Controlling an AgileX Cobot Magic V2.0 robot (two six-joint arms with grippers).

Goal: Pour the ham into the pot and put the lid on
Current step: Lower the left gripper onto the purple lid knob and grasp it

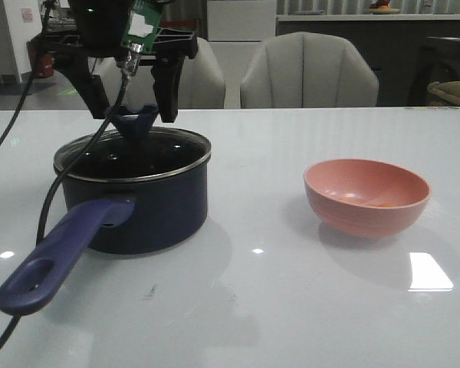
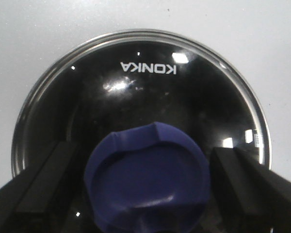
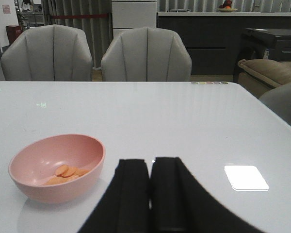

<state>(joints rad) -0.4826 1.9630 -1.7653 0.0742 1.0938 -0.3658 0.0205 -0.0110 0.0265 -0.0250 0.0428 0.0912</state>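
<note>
- Right wrist view shows the ham (image 3: 67,173), thin flat orange-pink slices, lying in the bottom of the salmon-pink round bowl (image 3: 36,187); none of it can be seen in the pot.
- The dark navy straight-sided pot (image 1: 142,211) with its long purple-blue handle stands on the white glossy table (image 1: 291,307), well apart from the bowl, and the round dark glass lid (image 2: 140,102) with metal rim already sits on it.
- The left gripper (image 1: 130,111) straddles the lid's flared dark-blue knob (image 2: 148,182), jaws spread with a gap on either side, so nothing is clamped.
- The right gripper (image 3: 151,194) hovers near the bowl with its fingers pressed together, holding nothing.
- Risk, as a judgement: with the lid on, the pour is blocked; a jaw closing off-centre could slip off the flared knob and drop the lid.
- Tipping the shallow bowl could scatter the light slices past the pot's rim.
- Hidden: the pot's inside behind dark glass, the left jaw tips cropped in the wrist view, and the exact slice count.
</note>
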